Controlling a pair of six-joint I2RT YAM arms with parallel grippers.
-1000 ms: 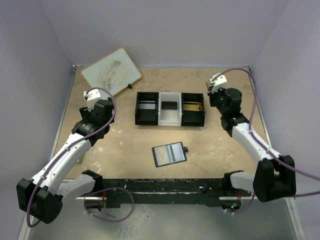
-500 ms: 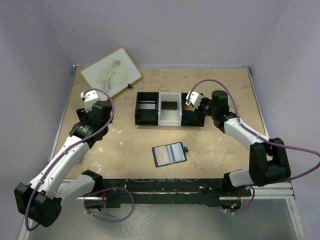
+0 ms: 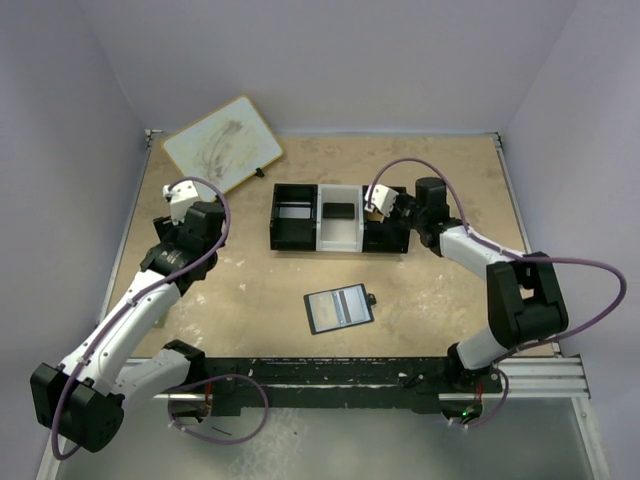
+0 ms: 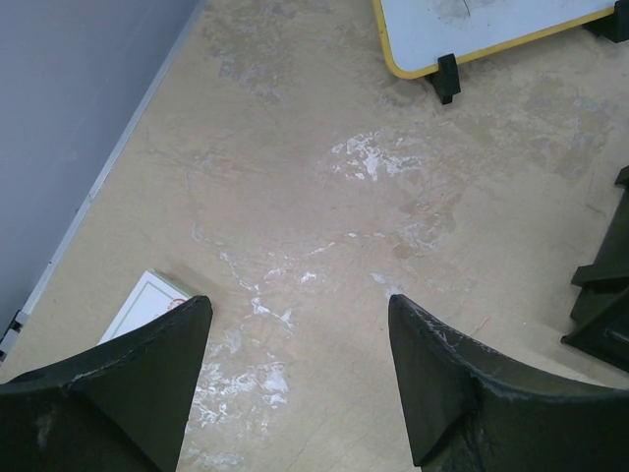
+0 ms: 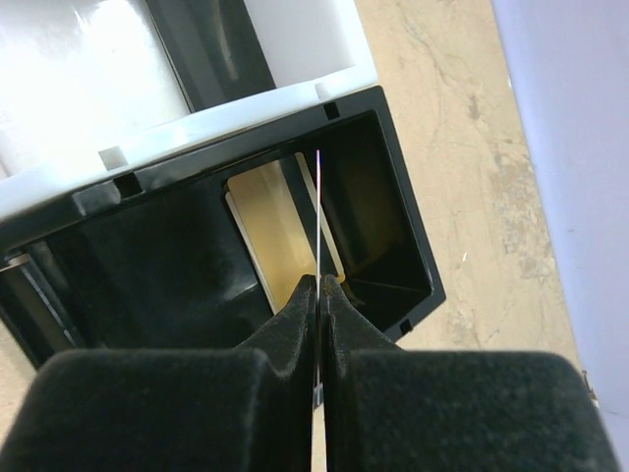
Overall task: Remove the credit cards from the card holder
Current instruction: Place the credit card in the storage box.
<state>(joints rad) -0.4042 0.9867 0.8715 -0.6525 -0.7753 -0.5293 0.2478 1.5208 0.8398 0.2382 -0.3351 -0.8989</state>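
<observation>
Credit cards (image 5: 318, 216) seen, four: one pinched edge-on by right gripper (image 5: 319, 283), one dark, one yellowish, one silver-grey (last three in tray (image 3: 295, 246)); left gripper (image 4: 297, 307) jaws spread.

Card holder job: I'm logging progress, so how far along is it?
Done: a dark card lies in the tray's white compartment, a silver-grey card in its left compartment, a gold card in its right compartment. In hand: the right hand pinches a thin card edge-on above that compartment. Left: release it; the open card holder may hold more.
</observation>
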